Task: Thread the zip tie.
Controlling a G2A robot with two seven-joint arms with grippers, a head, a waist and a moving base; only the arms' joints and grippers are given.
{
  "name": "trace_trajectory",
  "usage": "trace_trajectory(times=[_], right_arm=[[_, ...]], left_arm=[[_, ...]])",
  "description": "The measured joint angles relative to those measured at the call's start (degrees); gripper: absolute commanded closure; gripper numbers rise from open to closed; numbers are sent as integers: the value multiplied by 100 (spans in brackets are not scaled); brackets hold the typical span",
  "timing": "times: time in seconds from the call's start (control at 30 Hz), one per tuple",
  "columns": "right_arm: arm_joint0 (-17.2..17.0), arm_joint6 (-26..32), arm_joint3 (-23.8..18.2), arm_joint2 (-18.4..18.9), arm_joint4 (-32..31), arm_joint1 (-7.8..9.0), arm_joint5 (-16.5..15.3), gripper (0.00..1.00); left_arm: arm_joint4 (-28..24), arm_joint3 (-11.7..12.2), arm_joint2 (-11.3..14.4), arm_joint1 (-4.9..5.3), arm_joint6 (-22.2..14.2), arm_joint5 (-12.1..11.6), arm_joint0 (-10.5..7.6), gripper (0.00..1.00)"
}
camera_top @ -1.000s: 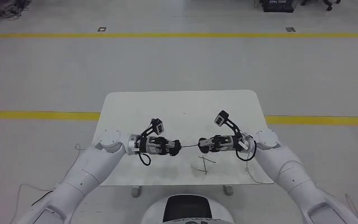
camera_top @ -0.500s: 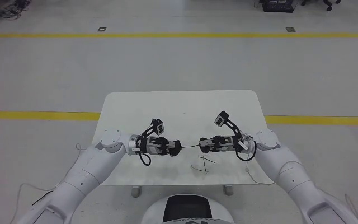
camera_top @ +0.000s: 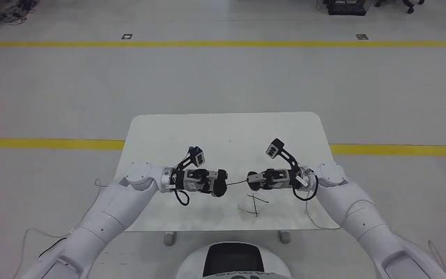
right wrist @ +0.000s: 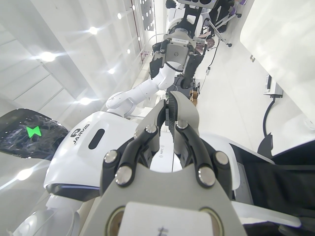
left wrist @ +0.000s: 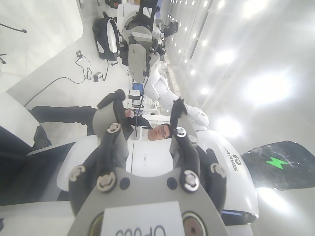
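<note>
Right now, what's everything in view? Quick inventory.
zip tie: 1, black, in the air, one end in the right gripper, the other reaching into the left gripper
loose zip ties: a few, black, crossed on the table near its front edge
table: 1, white, under both arms
floor lines: 2, yellow, on the floor
left gripper: 1, grey and black, open
right gripper: 1, grey and black, shut on the zip tie

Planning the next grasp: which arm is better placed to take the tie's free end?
Left, likely: the left gripper is open with the tie running between its fingers; the right gripper is shut on it.
</note>
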Motion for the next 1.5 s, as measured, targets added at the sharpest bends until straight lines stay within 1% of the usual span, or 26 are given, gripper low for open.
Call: trace_trajectory(times=[0.1, 0.17, 0.23, 0.43, 0.6, 0.7, 0.9, 1.03, 1.3, 1.5], right_arm=[[2, 0, -20, -55, 111, 1, 0, 100], [18, 0, -38, -132, 165, 0, 3, 100], [48, 0, -35, -199, 186, 1, 2, 100], [47, -4, -35, -199, 182, 1, 1, 100], [-59, -360, -223, -184, 106, -20, 78, 100], [-58, -373, -239, -184, 59, -31, 104, 100], [-79, -427, -276, -184, 39, -32, 116, 100], [-185, -664, -430, -107, -3, -26, 167, 100], [-313, -809, -565, 59, -107, -7, 195, 100], [-345, -867, -593, 104, -185, -16, 267, 100]], left_arm=[[90, -57, 24, -4, 137, -32, 28, 0], [128, -79, 41, -9, 250, 2, 43, 0], [213, -97, 43, -9, 441, 45, 43, 0], [225, -101, 42, -9, 459, 45, 43, 0], [272, -277, 123, -36, 720, 90, 101, 0], [276, -286, 145, -51, 855, 106, 96, 0], [292, -289, 145, -51, 879, 100, 98, 0], [358, -396, 165, -55, 1059, 125, 153, 0], [377, -476, 122, -40, 1144, 141, 220, 0], [343, -512, 91, -35, 1189, 159, 258, 0]])
